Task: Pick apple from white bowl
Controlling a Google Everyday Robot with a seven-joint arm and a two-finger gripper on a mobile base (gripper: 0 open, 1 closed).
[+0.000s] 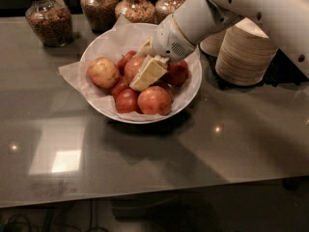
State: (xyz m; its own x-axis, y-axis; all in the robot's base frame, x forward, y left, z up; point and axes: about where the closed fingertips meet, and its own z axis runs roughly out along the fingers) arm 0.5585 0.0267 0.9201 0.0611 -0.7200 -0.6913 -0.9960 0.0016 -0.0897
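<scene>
A grey, glossy table (193, 168) fills most of the view, and a bright square patch of light (55, 153) reflects off its near left part. The room behind it is dark, and so is the space below its front edge.

One white arm (251, 4) comes in from the upper right and slopes down to the left over the table.

One white bowl (190, 98) stands on the table left of centre. It is wide and shallow and is lined with crinkled paper (70, 74), a corner of which sticks out over the rim on the left.

Two stacks of tan paper bowls stand to its right. The bigger stack (246, 52) is nearer, and the smaller stack (215, 41) is behind it, partly hidden by the arm.

Four glass jars of brown dry goods line the far edge: one at the far left (48, 21), then a second (99, 6), a third (136, 4) and a fourth (169, 1).

I count seven apples in the bowl, and more may lie under the arm. Among them are a pale yellow apple (103, 72) at the left, a dark red apple (177, 72) at the right and a big reddish apple (154, 100) at the front.

The mottled apple (130, 66) sits in the middle of the pile. The gripper (139, 68) is down in the bowl at this apple. Its two cream fingers (149, 72) are spread, one across the near side and one at the far side. I cannot tell whether they press on the apple.
</scene>
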